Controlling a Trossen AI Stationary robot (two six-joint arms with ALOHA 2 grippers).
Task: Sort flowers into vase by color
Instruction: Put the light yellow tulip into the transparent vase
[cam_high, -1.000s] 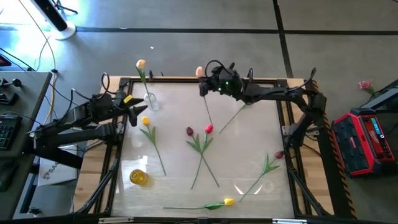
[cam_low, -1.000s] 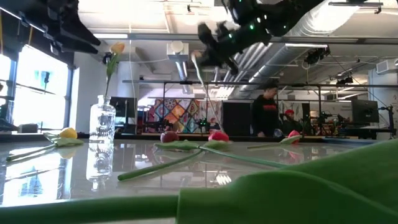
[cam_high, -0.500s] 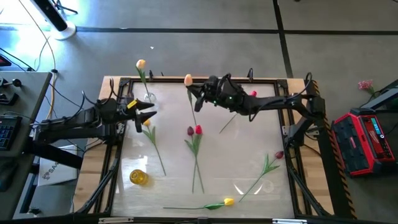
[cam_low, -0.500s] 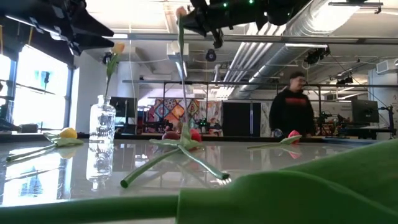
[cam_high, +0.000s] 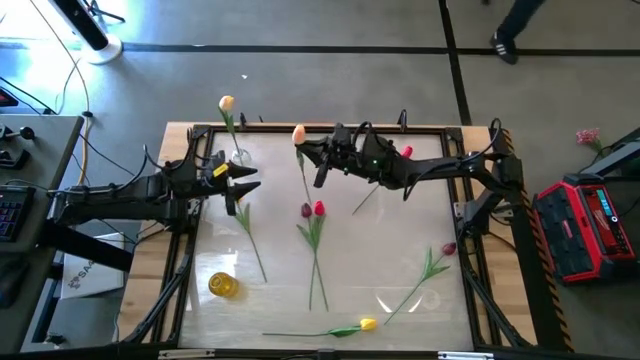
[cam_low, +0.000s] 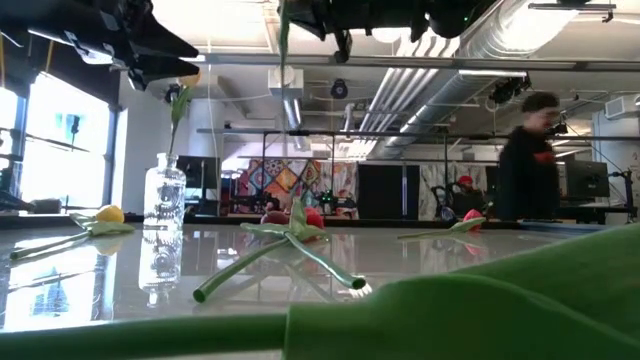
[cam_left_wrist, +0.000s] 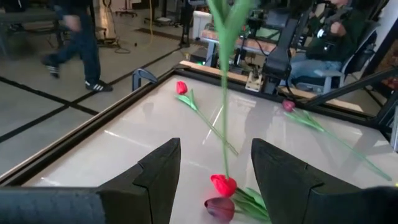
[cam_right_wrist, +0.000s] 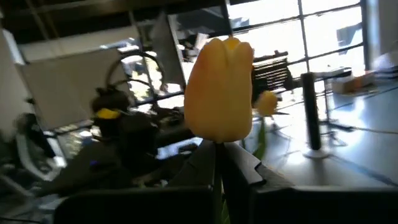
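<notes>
My right gripper (cam_high: 310, 155) hangs over the table's far middle, shut on a peach tulip whose head (cam_high: 298, 133) stands up above the fingers. Its green stem (cam_left_wrist: 222, 106) hangs down toward the red tulip (cam_high: 318, 208) and maroon tulip (cam_high: 306, 210), which lie side by side on the table. The glass vase (cam_high: 240, 160) stands at the far left with one peach tulip (cam_high: 227, 102) upright in it. My left gripper (cam_high: 245, 185) is open, beside the vase on its near side, pointing at the hanging stem and holding nothing. My right gripper pinches the peach tulip's stem just under the head (cam_right_wrist: 217, 149) between its two fingers (cam_right_wrist: 239, 168). The fingers come about level from the table's right and lie across the stem. The tulip is upright with its head up. Whether its lower end touches the table I cannot tell.
On the table lie a yellow tulip (cam_high: 367, 324) at the near edge, a maroon tulip (cam_high: 449, 248) at the right, a red tulip (cam_high: 405, 152) partly under my right arm, and a stem (cam_high: 250, 240) near my left gripper. A yellow object (cam_high: 222, 285) sits near left. A person (cam_low: 525, 150) passes beyond the table.
My right gripper has gone toward the table's left, risen and tipped its fingers up, carrying the peach tulip, which now hangs upright. The red tulip in the middle has swung beside the maroon one, but their stems still cross. My left gripper has moved toward the table's right, staying open.
</notes>
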